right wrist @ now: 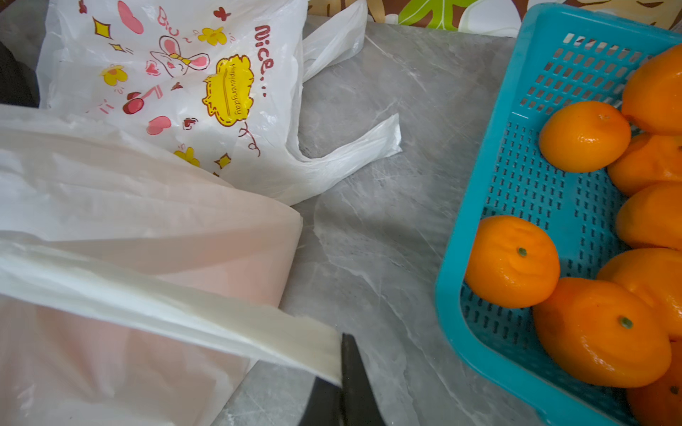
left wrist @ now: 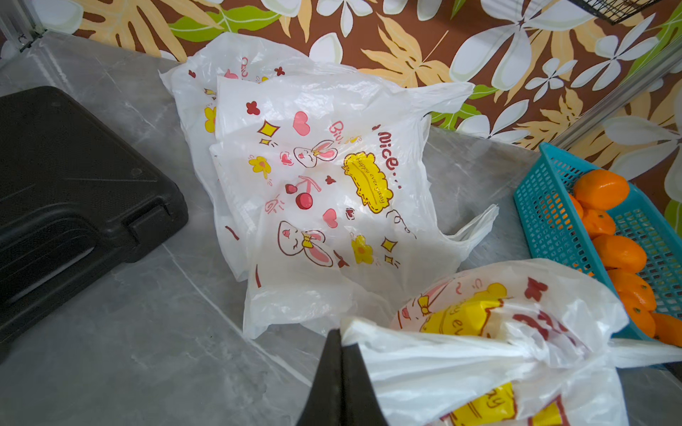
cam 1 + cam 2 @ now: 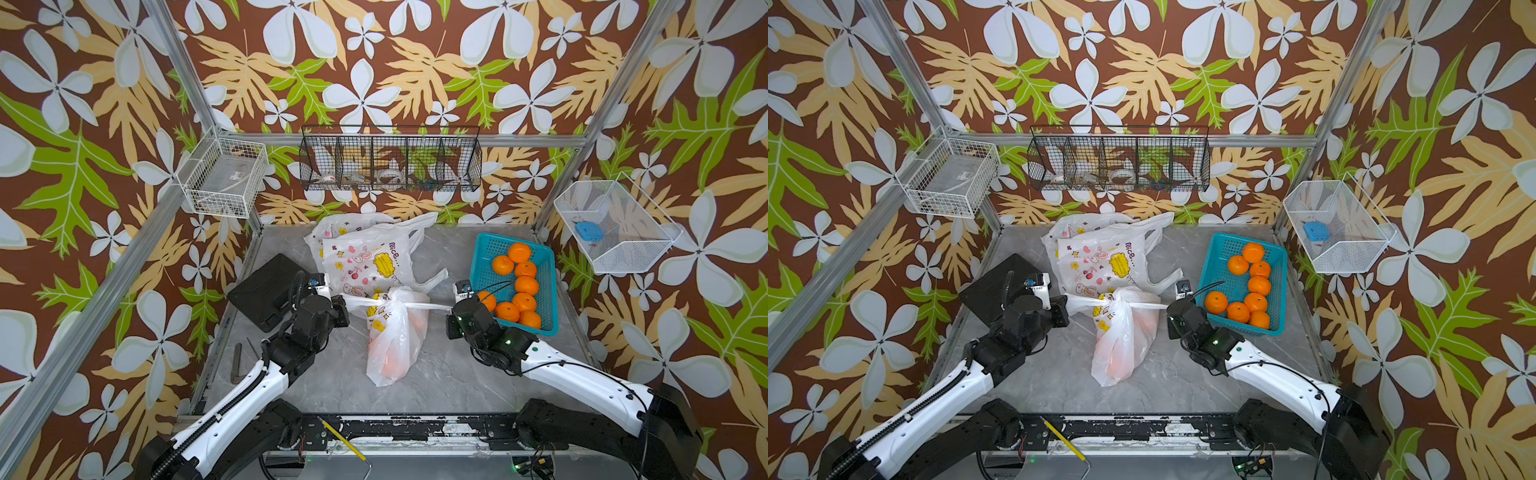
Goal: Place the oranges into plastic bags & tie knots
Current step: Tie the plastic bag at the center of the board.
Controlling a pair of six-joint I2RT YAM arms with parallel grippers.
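Observation:
A filled plastic bag [image 3: 395, 336] lies mid-table, and oranges show as an orange tint through it. Its two white handle strips cross at the bag's top [image 3: 385, 301] and are stretched taut sideways. My left gripper [image 3: 343, 300] [image 2: 341, 332] is shut on the left strip [image 2: 443, 361]. My right gripper [image 3: 451, 308] [image 1: 343, 337] is shut on the right strip [image 1: 221, 313]. Whether the crossing is a tightened knot I cannot tell. Several loose oranges [image 3: 519, 286] [image 1: 511, 262] sit in the teal basket [image 3: 482, 249] at the right. Empty printed bags [image 3: 365, 253] [image 2: 324, 184] lie flat behind.
A black case [image 3: 270, 291] lies left of my left gripper. The teal basket's near wall [image 1: 448, 295] is close to my right gripper. Wire baskets hang on the walls [image 3: 224, 178] [image 3: 390, 164] [image 3: 615, 226]. A yellow-handled tool [image 3: 340, 440] rests on the front rail.

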